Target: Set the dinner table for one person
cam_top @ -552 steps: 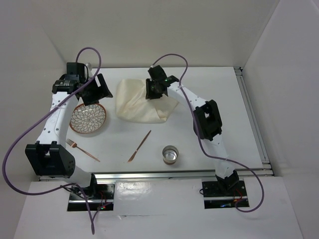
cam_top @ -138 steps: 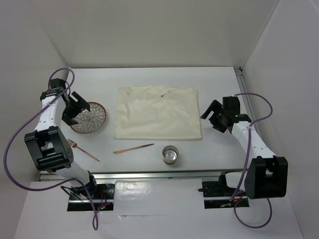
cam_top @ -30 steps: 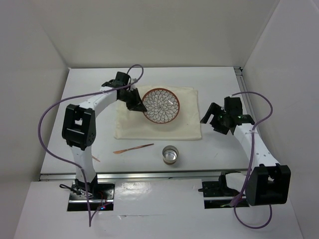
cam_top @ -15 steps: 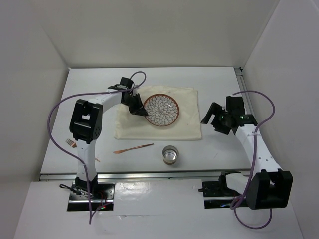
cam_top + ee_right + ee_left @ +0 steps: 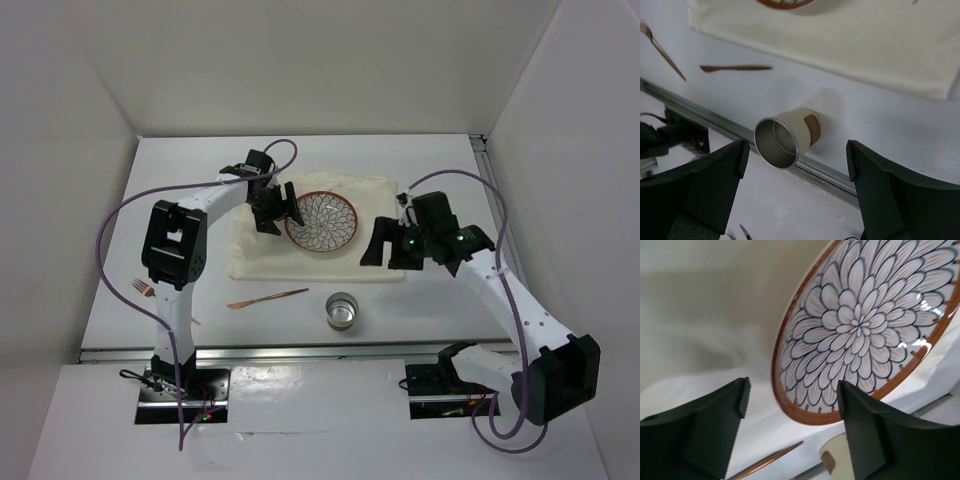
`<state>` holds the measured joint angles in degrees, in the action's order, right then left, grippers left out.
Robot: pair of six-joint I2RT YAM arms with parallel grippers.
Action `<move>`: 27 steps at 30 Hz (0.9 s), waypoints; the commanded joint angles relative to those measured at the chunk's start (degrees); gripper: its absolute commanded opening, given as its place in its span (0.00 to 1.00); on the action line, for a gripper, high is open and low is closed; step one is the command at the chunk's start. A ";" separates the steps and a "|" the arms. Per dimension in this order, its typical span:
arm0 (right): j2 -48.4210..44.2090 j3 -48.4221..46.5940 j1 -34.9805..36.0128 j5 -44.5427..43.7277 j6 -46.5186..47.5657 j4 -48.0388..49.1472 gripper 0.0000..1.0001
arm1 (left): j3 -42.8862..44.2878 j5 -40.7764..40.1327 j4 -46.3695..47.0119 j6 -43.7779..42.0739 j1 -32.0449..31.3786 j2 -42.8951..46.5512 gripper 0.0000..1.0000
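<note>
Worktop [image 5: 180, 180]: plain matte white, white walls around; it spreads out past the placemat on every side.
Placemat [image 5: 330, 262]: cream cloth, lightly rumpled.
Plate [image 5: 321, 221]: round, glossy, petal pattern, rust rim, on the placemat's middle.
Left gripper [image 5: 792, 395]: jaws apart at the plate's left rim, over the placemat, clamping nothing.
Right gripper [image 5: 796, 150]: jaws wide, empty, above the placemat's right near corner.
Cup [image 5: 342, 311]: metal-lined, just off the placemat's near edge.
Knife [image 5: 267, 297]: slim, copper, off that same edge.
Fork [image 5: 143, 289]: well left of the placemat, mostly hidden by the arm.
</note>
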<state>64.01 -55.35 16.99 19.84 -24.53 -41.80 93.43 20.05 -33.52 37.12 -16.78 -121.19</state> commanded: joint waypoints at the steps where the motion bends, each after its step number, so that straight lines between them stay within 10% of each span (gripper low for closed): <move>1: -0.11 -1.52 8.48 -3.48 -0.87 -2.14 0.91 | 1.85 -3.18 -4.52 -1.62 -0.36 4.37 0.91; 16: 7.88 4.64 29.32 -19.39 -11.14 1.01 0.79 | 2.72 -10.91 -8.06 -3.99 2.97 30.91 0.93; 24: 11.31 7.98 29.32 -19.23 -13.52 7.87 0.52 | -0.17 -10.21 -8.05 -4.60 5.35 36.01 0.90; 27: 12.37 7.02 29.85 -19.22 -14.92 7.97 0.23 | -0.79 -9.68 -8.67 -4.60 6.40 36.02 0.90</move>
<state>75.96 -47.99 45.87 1.58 -37.30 -37.26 93.30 10.09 -41.91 33.85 -11.09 -85.86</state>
